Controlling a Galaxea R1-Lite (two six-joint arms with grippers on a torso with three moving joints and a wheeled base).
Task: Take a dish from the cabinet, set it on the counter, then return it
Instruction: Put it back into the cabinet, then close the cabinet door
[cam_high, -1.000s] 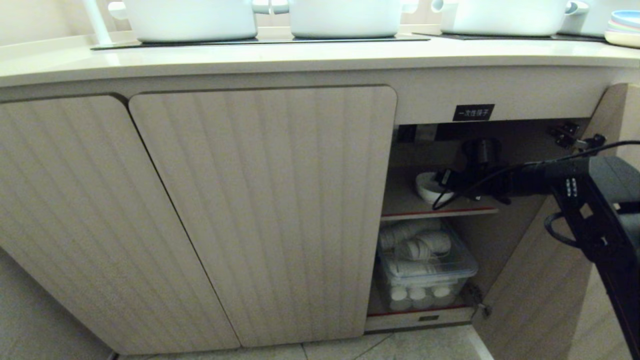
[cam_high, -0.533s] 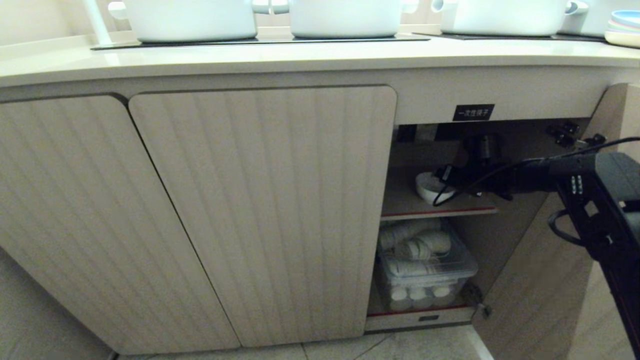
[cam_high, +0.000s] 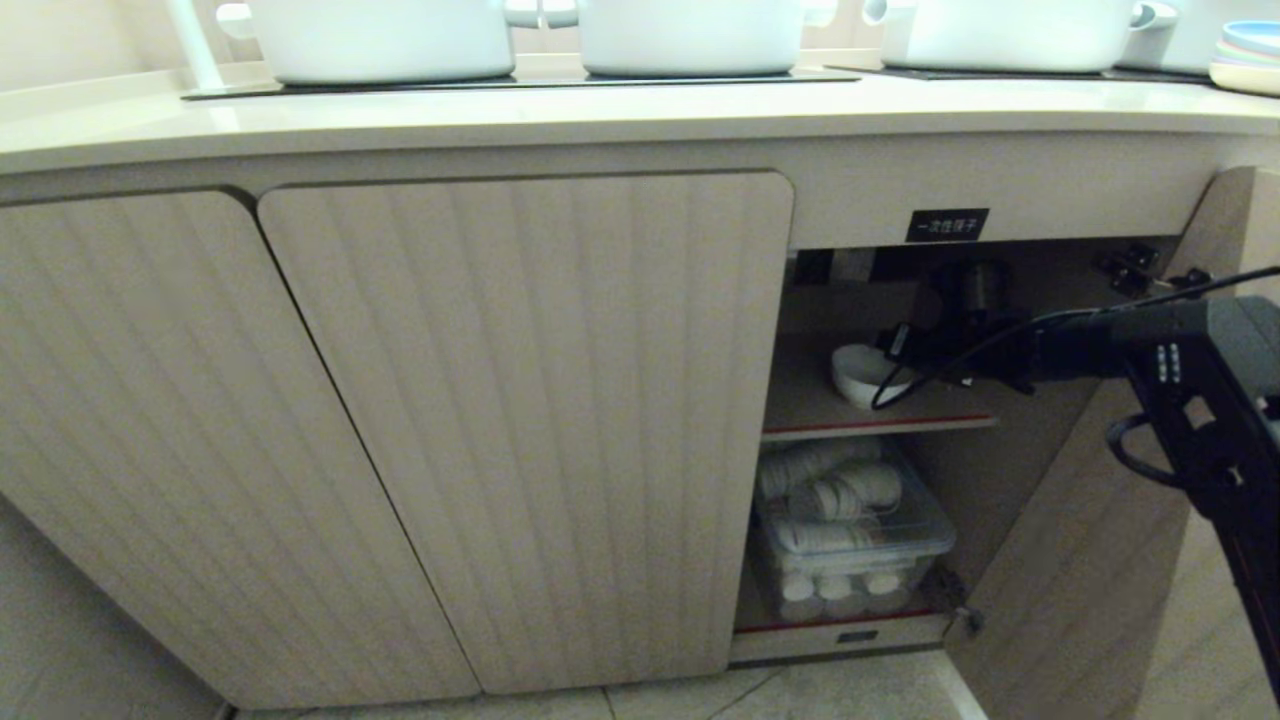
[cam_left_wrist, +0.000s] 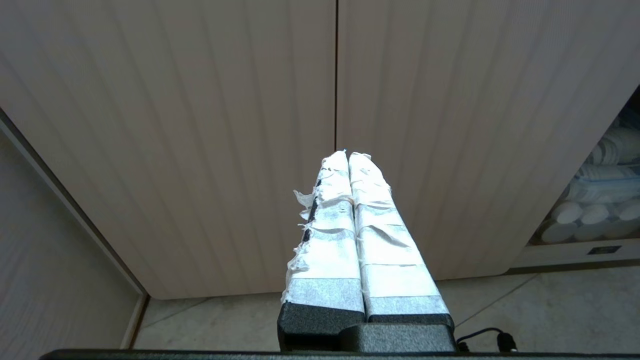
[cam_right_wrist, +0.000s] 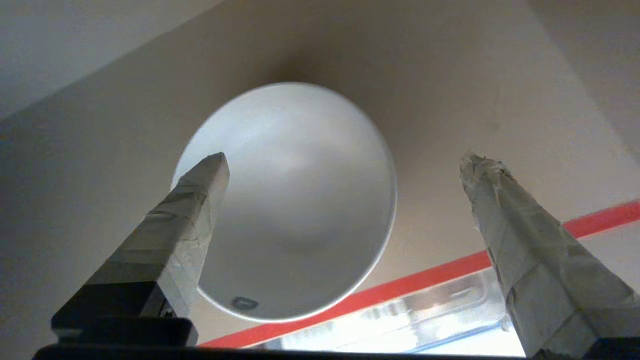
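With its taped fingers spread wide and empty, the right gripper (cam_right_wrist: 345, 165) hangs over the dish (cam_right_wrist: 295, 200) on the cabinet (cam_high: 520, 420) shelf.
One finger crosses the rim; closing off-centre could tip the dish off the red edge. Beneath, a clear tub (cam_high: 850, 540) holds stacked white cups.

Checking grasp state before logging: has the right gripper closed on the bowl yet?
No. In the right wrist view the right gripper stands wide open, its taped fingers apart over the white bowl on the shelf.
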